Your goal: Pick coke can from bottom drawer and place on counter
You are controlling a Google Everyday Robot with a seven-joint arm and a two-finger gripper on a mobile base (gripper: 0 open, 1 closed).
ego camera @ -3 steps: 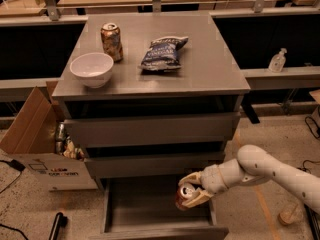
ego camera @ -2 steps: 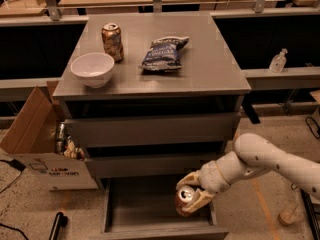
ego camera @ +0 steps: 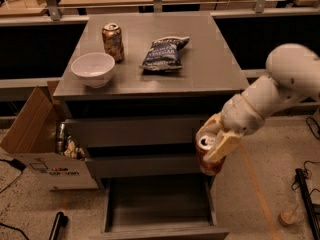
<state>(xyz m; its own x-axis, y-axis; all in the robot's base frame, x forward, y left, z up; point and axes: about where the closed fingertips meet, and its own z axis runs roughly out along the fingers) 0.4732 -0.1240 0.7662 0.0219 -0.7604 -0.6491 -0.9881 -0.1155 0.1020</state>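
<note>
My gripper (ego camera: 214, 144) is shut on the coke can (ego camera: 206, 156), a red can with a silver lid, and holds it upright in the air in front of the cabinet's right side, at the height of the middle drawer front. The bottom drawer (ego camera: 112, 204) is pulled open below it, and its dark floor shows nothing on it. The grey counter (ego camera: 210, 59) lies above and behind the can. My white arm reaches in from the right.
On the counter stand a tan-gold can (ego camera: 113, 41), a white bowl (ego camera: 93, 69) and a dark chip bag (ego camera: 164, 53). An open cardboard box (ego camera: 35, 134) with items sits left of the cabinet. A small cup (ego camera: 289, 215) is on the floor at right.
My gripper has lifted the coke can up out of the bottom drawer to about the middle drawer's height.
</note>
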